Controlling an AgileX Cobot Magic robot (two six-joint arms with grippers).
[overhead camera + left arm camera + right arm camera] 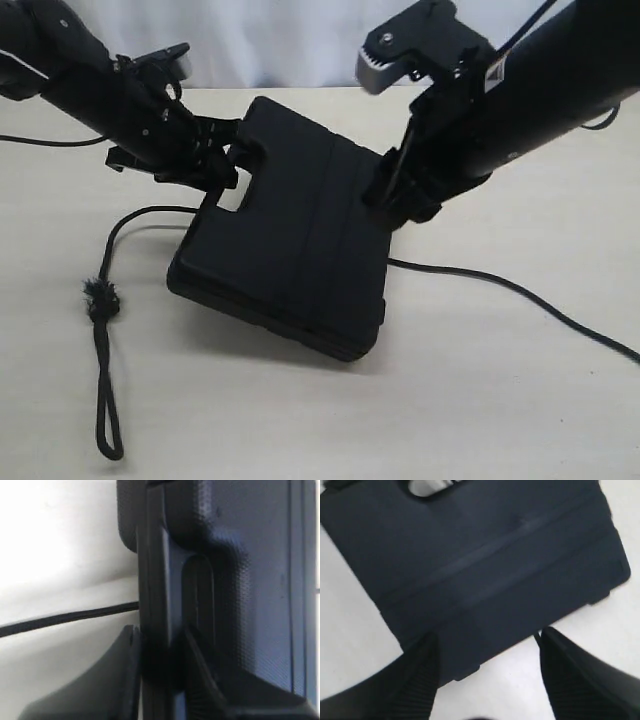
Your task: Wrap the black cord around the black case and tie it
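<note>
Braided matte black cord (99,350) nearest, slack on beige tabletop (480,400) toward left edge: frayed knotted tuft, narrow loop in front of it, strand curving to case's left side. Flat rectangular black plastic case (290,240), pebbled ridged lid, cut-out handle slot, mid-table, handle side toward the left. Left gripper (225,165) reaches in low and slanted, fingers (125,680) clamped across handle rim. Right gripper (392,195) angled steeply down at case's far right edge, ribbed fingers (570,680) spread apart, gripping nothing.
</note>
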